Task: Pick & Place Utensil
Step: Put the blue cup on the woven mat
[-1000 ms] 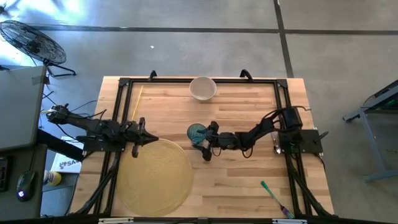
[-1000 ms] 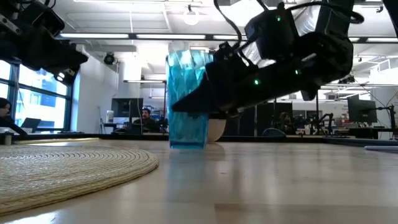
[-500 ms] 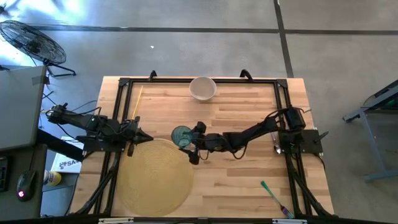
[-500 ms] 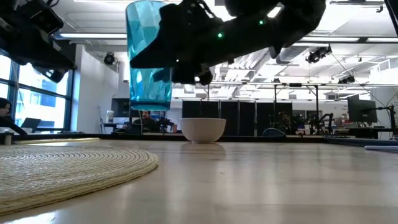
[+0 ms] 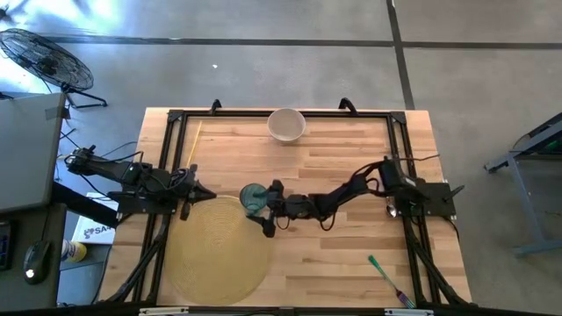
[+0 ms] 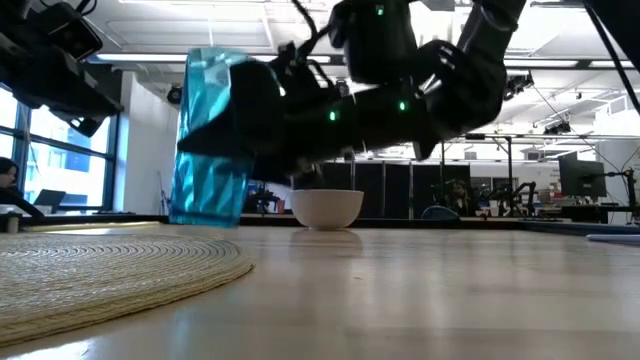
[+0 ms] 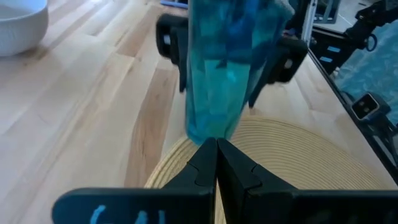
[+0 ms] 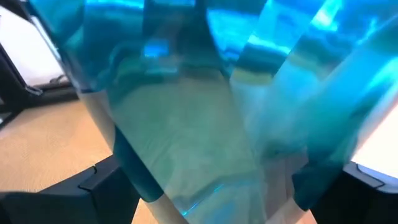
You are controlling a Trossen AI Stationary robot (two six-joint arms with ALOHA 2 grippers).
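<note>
Right now the right gripper clasps the blue faceted tumbler, tilted above the round woven placemat's far edge, just beside the left gripper, which waits pinched closed.

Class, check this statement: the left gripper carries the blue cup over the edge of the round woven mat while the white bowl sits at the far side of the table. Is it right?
One detail is wrong: the right gripper carries the blue cup, not the left. The high view shows the right arm reaching across to the woven mat, while the left gripper waits shut beside it. The white bowl is as stated.
</note>
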